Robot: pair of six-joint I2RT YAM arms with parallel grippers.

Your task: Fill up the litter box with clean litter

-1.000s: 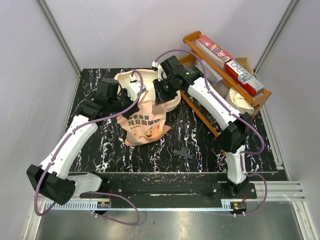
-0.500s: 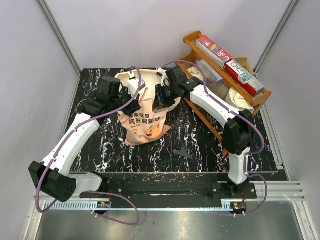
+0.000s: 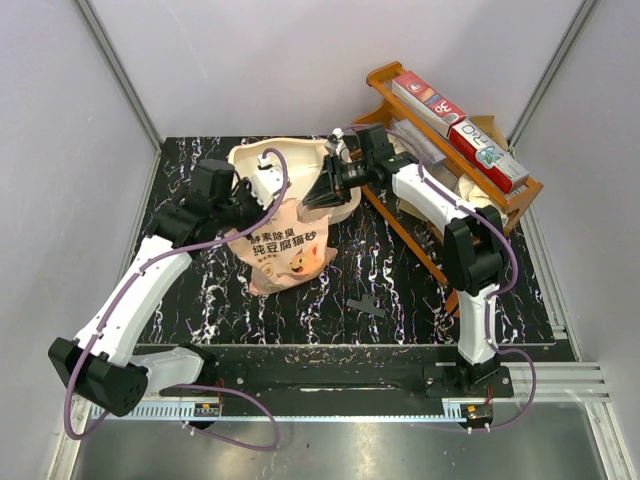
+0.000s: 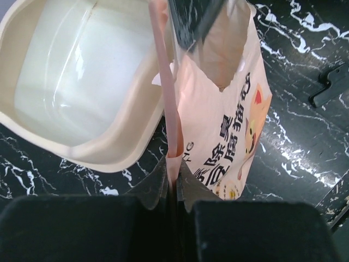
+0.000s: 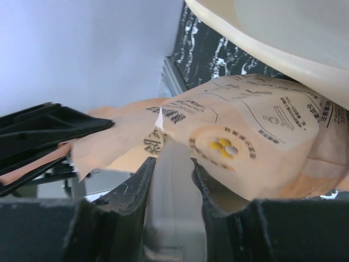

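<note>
We are working over a black desk veined with white marbling, closed in by plain pale grey walls and slanting aluminium posts. Behind the right jaws, a brown wooden slatted rack is standing at the desk's far right corner, carrying red-and-white cartons. Well back from both pairs of jaws, towards our bases, a small black clip is lying flat on the desk.

The large cream-beige plastic litter box with rounded corners is sitting on the desk just ahead and to the right of the left jaws. A pink-orange printed bag with a cartoon cat is hanging between the two pairs of jaws, against the box's near rim.

We are clenching the left jaws on the thin pink edge strip of the bag. The right jaws are standing partly closed, grasping the bag's opposite lip, whose pale film is filling the gap between the fingers.

Only the overhead camera is giving us the rack. The left wrist camera is looking into the litter box, where a smooth, glossy pale floor is showing. The right wrist camera alone is showing the bag's back panel, with fine print and small yellow dots, and the box's rim curving above the jaws.
</note>
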